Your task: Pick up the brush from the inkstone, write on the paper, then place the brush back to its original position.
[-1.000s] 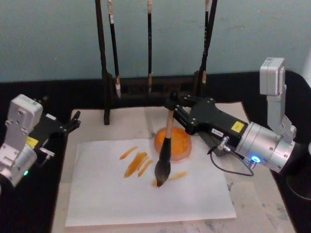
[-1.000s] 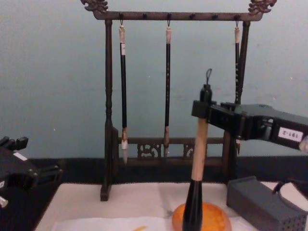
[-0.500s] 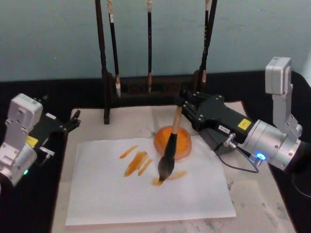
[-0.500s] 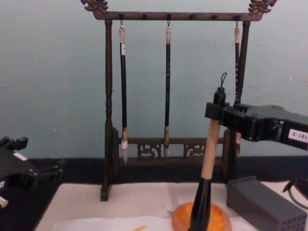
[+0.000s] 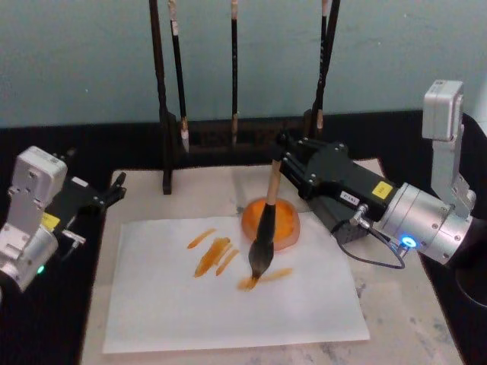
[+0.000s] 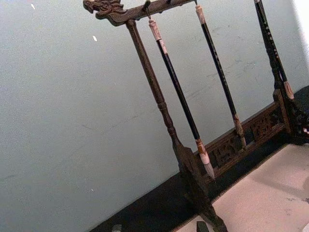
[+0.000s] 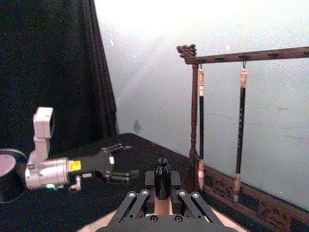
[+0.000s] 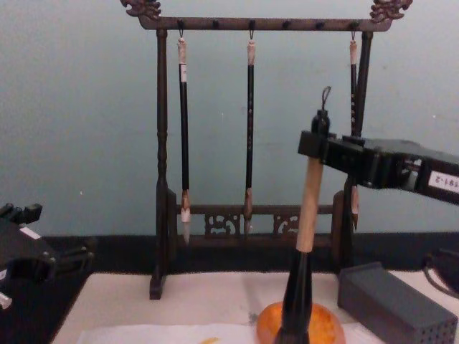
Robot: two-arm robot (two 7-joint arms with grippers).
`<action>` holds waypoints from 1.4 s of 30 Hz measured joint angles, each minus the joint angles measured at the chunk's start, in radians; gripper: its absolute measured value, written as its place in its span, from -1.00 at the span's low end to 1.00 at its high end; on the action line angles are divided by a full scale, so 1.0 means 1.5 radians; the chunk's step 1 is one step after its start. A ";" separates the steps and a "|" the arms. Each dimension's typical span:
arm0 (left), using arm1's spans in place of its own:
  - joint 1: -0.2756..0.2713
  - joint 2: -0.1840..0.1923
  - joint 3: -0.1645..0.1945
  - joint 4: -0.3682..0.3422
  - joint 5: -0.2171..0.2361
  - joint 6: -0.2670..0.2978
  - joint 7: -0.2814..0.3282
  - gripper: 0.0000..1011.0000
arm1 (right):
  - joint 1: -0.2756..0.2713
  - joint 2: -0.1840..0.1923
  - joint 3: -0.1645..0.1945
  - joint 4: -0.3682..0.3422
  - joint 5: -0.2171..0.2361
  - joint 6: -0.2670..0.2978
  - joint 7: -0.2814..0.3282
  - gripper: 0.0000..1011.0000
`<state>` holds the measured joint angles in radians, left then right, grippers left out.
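My right gripper (image 5: 282,155) is shut on the upper handle of the brush (image 5: 265,225), which stands nearly upright, leaning slightly. Its dark bristle tip rests on an orange stroke on the paper (image 5: 167,304), just in front of the inkstone (image 5: 284,222). From the chest, the brush (image 8: 309,208) hangs from the right gripper (image 8: 316,145) in front of the orange inkstone (image 8: 325,330). The right wrist view looks down on the brush's black looped end (image 7: 162,174). My left gripper (image 5: 112,193) is parked open at the left, off the paper.
A dark wooden rack (image 5: 163,99) with three thin brushes hanging stands behind the mat. A grey perforated block (image 8: 391,304) sits right of the inkstone. The paper lies on a cream mat (image 5: 396,319) on a black table. Several orange strokes (image 5: 213,255) mark the paper.
The right gripper carried the brush's top to the right, then slightly back and higher. The bristle tip crept a little rightward along the orange stroke. The left arm stayed still.
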<state>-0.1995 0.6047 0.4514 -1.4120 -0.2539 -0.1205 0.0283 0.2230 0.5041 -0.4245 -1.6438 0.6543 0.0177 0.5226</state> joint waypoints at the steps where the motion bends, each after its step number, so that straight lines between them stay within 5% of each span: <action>1: 0.000 0.000 0.000 0.000 0.000 0.000 0.000 0.98 | 0.000 0.000 0.000 -0.002 0.002 0.001 0.001 -0.63; 21: 0.000 0.000 0.000 0.000 0.000 0.000 0.000 0.98 | 0.015 -0.021 -0.033 -0.004 0.040 0.010 0.007 -0.63; 31: 0.000 0.000 0.000 0.000 0.000 0.000 0.000 0.98 | 0.022 -0.037 -0.053 0.030 0.039 0.002 0.008 -0.63; 42: 0.000 0.000 0.000 0.000 0.000 0.000 0.000 0.98 | 0.018 -0.032 -0.047 0.047 0.019 -0.008 -0.007 -0.63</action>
<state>-0.1995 0.6047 0.4514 -1.4120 -0.2539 -0.1205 0.0283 0.2501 0.4556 -0.4953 -1.5727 0.6824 0.0051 0.5116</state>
